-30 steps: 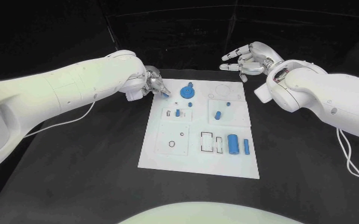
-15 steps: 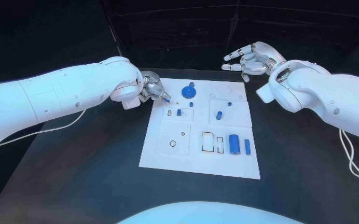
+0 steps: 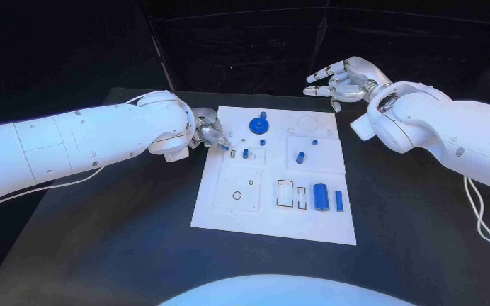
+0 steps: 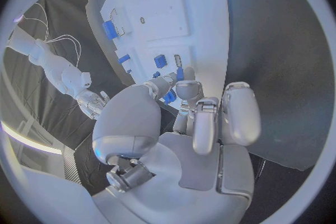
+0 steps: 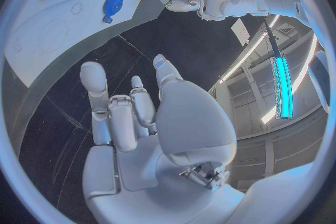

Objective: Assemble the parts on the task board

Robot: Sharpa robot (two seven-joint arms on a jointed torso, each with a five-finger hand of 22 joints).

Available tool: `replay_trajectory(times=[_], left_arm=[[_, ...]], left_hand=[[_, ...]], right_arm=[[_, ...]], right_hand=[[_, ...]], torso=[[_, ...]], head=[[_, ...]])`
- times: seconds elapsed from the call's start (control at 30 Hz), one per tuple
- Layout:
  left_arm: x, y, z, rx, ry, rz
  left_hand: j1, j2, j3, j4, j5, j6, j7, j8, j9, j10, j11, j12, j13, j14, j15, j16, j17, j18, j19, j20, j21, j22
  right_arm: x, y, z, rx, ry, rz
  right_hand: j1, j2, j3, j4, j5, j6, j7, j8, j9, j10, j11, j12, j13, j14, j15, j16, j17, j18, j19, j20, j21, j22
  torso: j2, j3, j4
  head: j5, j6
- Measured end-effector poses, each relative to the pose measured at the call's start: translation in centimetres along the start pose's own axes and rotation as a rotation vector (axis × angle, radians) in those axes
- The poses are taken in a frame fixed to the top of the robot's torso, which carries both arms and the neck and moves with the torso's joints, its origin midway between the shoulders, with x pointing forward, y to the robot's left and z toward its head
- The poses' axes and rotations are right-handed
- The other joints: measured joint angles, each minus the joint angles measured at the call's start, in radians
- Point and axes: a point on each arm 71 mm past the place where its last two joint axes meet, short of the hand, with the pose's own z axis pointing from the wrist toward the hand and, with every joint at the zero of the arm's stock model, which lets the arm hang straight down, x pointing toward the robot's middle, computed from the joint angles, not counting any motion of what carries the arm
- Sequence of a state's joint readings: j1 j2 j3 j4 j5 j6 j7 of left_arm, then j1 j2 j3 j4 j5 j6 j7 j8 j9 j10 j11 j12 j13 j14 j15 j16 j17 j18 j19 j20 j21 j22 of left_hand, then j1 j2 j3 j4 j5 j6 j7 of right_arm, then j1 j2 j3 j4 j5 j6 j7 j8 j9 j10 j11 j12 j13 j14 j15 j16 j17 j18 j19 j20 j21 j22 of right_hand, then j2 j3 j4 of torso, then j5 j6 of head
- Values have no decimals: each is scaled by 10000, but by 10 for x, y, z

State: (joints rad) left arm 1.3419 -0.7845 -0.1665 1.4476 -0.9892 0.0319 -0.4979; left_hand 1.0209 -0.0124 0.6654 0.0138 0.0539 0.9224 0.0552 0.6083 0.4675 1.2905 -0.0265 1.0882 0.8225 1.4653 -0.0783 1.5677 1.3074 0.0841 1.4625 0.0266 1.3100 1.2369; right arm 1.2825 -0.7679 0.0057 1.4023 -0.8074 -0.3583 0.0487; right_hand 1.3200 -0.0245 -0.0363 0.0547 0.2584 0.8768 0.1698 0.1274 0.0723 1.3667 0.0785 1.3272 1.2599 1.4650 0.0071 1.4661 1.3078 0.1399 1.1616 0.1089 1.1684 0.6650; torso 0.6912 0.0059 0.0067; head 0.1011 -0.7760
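Head view: black table [image 3: 122, 249], dark backdrop.

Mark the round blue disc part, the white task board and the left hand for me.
Round blue disc part [image 3: 258, 127], head view, its flat top.
White task board [image 3: 268, 224], head view, bare near edge.
Left hand [image 3: 212, 131], head view, middle of the silver fingers.

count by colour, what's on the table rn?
Blue parts: 7: disc, peg beside it, three small pieces, cylinder, bar
White task board: 1
Silver hands: 2: left hand, right hand
Total: 10; one more blue speck is too small to tell.
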Motion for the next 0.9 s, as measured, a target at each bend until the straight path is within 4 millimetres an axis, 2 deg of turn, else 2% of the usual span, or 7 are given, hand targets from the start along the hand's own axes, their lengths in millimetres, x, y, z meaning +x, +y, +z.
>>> replay_trajectory(times=[0.43, 0.8, 0.9], left_arm=[[10, -14, 3, -38, -139, 439], [14, -19, 5, -152, -36, 634], [14, -19, 6, -207, 2, 674]], left_hand=[[-9, 2, 52, 1, 14, 36, -33, 46, -1, 14, 16, 0, -55, 0, 0, 0, 0, -1, 0, 0, -1, -1], [-107, 18, 54, -3, 15, 36, -32, 88, 12, 13, 17, 0, -74, 0, 0, 0, 0, 0, 0, 0, -1, -2], [-139, -9, 150, -99, 13, 36, -32, 88, 12, 13, 18, 0, -73, 0, 0, 0, 0, 0, 0, 0, -1, -2]], right_arm=[[1, 0, 0, -3, 25, 3], [1, 0, 0, -8, 37, 5], [1, 0, 0, -9, 38, 6]], right_hand=[[0, 0, 0, 0, 0, 0, 0, 0, 0, 0, 0, 0, 0, 0, 0, 0, -1, 0, 0, 0, 0, 0], [0, 0, 0, 0, 0, 0, 0, 52, 0, 0, 0, 0, 0, 0, 0, 0, -2, 0, 0, 0, 0, 0], [0, 0, 0, 0, 0, 0, 0, 52, 0, 0, 0, 0, 0, 0, 0, 0, -2, 0, 0, 0, 0, 0]], torso=[[11, 8, -6], [13, 13, -14], [12, 13, -17]], head=[[10, -33], [2, -85], [-5, -93]])
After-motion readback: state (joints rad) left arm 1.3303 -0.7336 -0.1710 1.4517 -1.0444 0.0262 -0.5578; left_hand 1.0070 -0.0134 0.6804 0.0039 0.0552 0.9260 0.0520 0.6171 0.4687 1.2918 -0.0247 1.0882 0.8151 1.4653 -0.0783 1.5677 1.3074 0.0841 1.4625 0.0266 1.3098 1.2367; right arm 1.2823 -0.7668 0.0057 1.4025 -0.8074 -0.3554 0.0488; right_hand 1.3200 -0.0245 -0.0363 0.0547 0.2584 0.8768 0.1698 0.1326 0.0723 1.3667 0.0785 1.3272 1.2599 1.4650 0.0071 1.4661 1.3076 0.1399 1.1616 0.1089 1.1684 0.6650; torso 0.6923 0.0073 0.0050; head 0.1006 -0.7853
